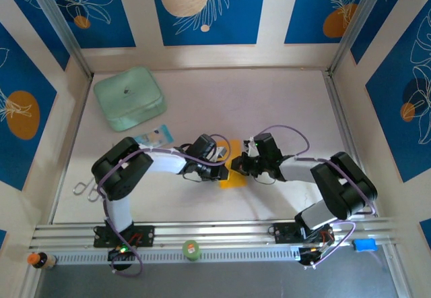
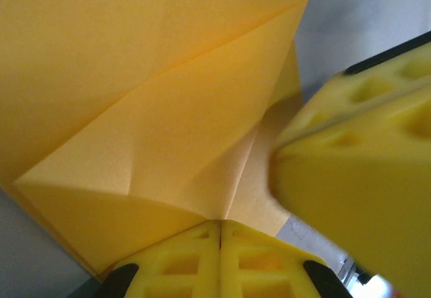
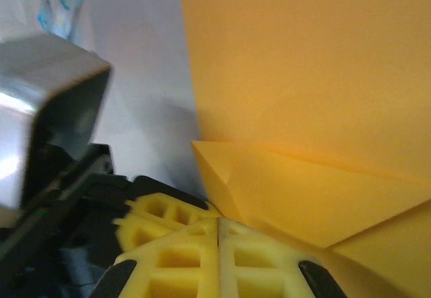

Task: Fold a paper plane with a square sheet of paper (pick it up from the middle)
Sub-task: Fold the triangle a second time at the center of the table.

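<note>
The square sheet of paper (image 1: 234, 179), orange-yellow, lies at the middle of the table between both grippers. It is partly folded, with diagonal creases and a pointed flap (image 2: 135, 75) (image 3: 303, 62). My left gripper (image 1: 225, 162) (image 2: 220, 225) is shut, with a fold of the paper running into its closed jaws. My right gripper (image 1: 238, 165) (image 3: 219, 222) faces it from the right. It is shut too, but empty, just above the paper. The two sets of yellow fingers nearly touch: the right fingers (image 2: 350, 176) loom in the left wrist view, and the left fingers (image 3: 158, 210) show in the right wrist view.
A mint-green rounded box (image 1: 129, 98) sits at the back left. A small blue-and-white packet (image 1: 153, 137) (image 3: 60, 1) lies just behind the left arm. A pair of scissors (image 1: 84, 189) rests at the left edge. Panel walls close in the table on three sides.
</note>
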Robot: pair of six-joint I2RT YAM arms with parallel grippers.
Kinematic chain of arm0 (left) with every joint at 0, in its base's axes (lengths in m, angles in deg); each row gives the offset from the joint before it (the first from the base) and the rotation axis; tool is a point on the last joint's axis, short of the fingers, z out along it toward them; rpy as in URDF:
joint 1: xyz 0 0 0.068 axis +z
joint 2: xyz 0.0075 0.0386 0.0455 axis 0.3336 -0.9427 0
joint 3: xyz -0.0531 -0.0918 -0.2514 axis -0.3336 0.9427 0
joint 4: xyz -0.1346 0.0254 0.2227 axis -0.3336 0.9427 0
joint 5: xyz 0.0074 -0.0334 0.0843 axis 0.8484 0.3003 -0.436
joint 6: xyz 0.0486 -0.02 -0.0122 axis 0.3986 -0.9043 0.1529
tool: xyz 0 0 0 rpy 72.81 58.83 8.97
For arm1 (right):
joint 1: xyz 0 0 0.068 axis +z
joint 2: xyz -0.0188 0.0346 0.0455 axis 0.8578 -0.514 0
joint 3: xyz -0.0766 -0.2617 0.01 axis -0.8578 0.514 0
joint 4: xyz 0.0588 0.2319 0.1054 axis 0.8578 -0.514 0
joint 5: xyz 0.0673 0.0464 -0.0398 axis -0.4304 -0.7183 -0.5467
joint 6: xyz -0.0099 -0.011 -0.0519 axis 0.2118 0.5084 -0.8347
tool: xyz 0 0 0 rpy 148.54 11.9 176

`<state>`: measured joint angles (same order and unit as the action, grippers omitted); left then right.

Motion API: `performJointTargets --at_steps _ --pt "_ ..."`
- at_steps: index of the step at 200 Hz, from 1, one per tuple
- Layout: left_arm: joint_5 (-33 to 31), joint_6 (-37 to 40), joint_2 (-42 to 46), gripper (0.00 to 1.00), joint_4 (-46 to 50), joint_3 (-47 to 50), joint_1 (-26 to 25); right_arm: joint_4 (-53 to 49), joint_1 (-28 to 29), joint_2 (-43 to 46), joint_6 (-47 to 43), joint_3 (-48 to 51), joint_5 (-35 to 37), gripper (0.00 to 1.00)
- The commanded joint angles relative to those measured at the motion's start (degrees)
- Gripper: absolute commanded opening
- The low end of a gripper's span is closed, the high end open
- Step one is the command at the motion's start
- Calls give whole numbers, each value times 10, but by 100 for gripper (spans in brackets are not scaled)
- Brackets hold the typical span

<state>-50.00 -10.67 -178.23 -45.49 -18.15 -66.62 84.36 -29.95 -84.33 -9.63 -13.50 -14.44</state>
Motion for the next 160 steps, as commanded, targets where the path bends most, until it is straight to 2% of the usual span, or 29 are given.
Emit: performJointTargets --at_steps 1,57,93,130,160 --pt "-27 13 -18 7 72 34 2 10 3 -42 9 15 3 0" --pt "-28 13 -22 6 77 32 3 -8 -35 -53 3 7 16 0" --pt "-33 13 -26 5 83 30 2 -53 -68 -62 -14 -26 22 0" --pt "-33 14 -24 4 84 32 3 -47 -116 -74 -16 -37 20 0" --pt "-32 14 -24 4 83 32 3 -55 -133 -59 -26 -45 17 0"
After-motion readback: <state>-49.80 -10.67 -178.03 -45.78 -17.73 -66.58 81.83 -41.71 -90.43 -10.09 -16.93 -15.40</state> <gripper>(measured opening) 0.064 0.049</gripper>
